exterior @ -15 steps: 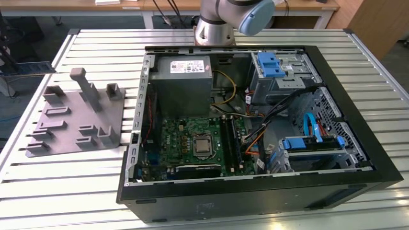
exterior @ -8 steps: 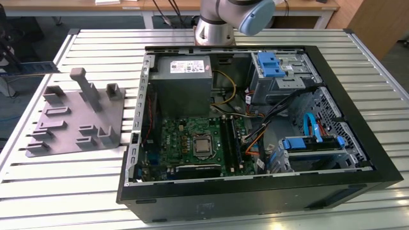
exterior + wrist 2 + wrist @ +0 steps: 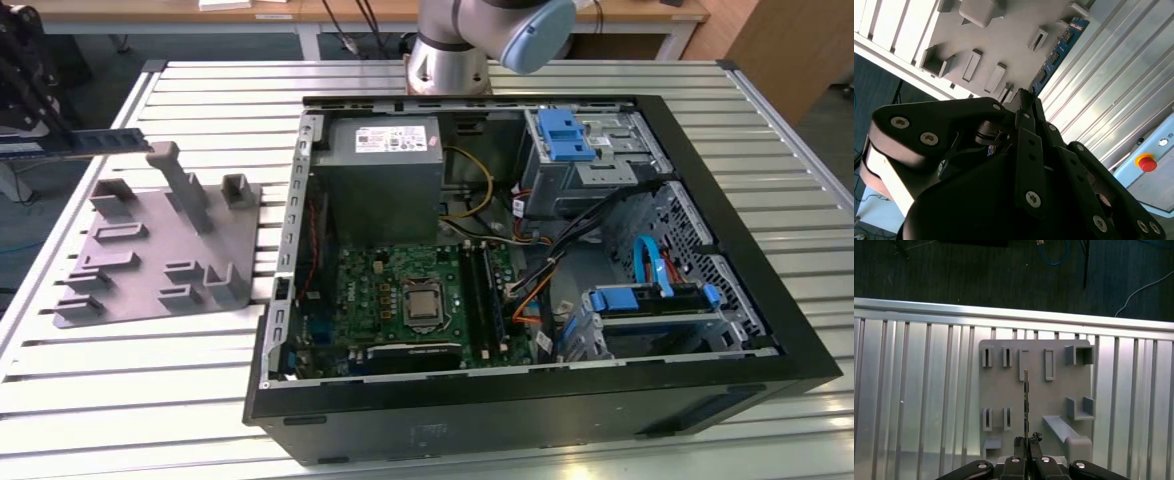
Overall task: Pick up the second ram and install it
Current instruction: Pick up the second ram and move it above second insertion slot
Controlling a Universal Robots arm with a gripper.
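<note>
Clamping the ram stick (image 3: 1026, 400) near its middle, the gripper (image 3: 1027, 441) is holding it in the air over the grey holder plate (image 3: 1004, 390), its fingers pressing in on the board's two faces in both wrist views. In the first wrist view the stick is showing edge-on, a thin line running out from the fingertips across the plate. In the second wrist view its blue face and black chips are pointing away from the gripper, along the plate's edge beside the slatted table (image 3: 120, 400). At the exterior view's upper left the stick is lying level, with the plate's tall peg (image 3: 174, 175) standing near one of its ends. The open computer case (image 3: 534, 400) is sitting to the exterior view's right of the plate, its green motherboard (image 3: 360, 290) lying flat inside, well apart from the stick.
</note>
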